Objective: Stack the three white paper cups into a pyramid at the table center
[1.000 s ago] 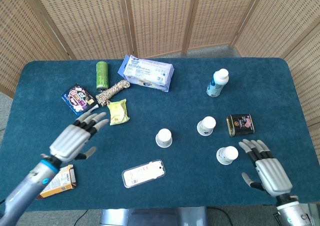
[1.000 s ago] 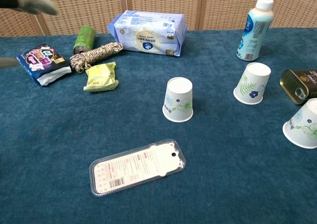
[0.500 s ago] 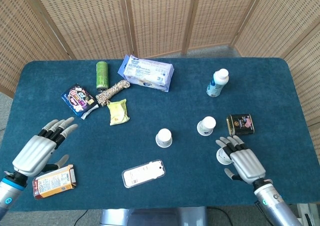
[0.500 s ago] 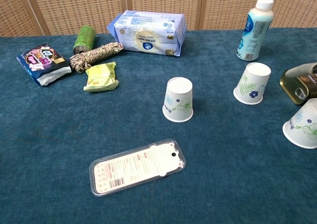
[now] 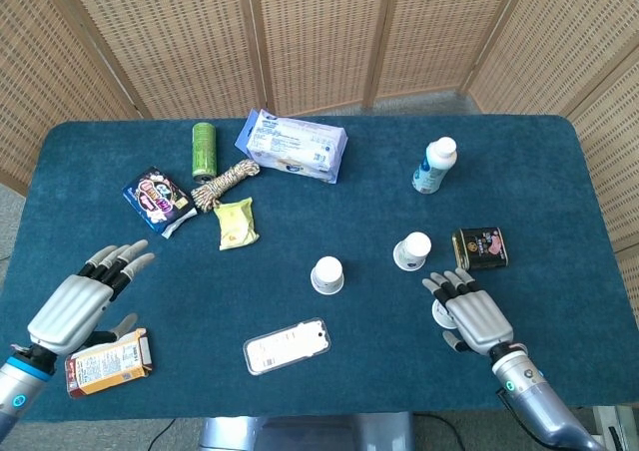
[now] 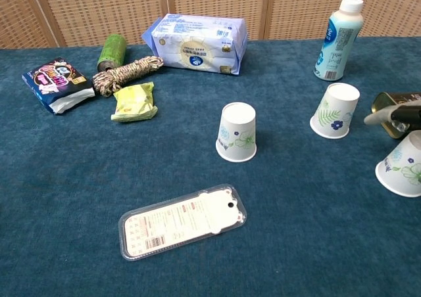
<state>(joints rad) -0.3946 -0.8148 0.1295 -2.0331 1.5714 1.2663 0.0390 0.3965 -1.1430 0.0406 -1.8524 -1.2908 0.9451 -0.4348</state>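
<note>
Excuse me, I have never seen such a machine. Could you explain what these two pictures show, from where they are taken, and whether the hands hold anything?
This is a robot with two arms ending in mechanical hands. One picture looks down from its head, the other forward from its chest.

On the blue table three white paper cups stand upside down: the middle cup, the right cup and the nearest cup. Around them lie a tissue pack, a rope bundle, a bottle and a tin.

The left hand is empty, fingers apart. The right hand hovers over the nearest cup; it does not seem to hold it yet.
</note>
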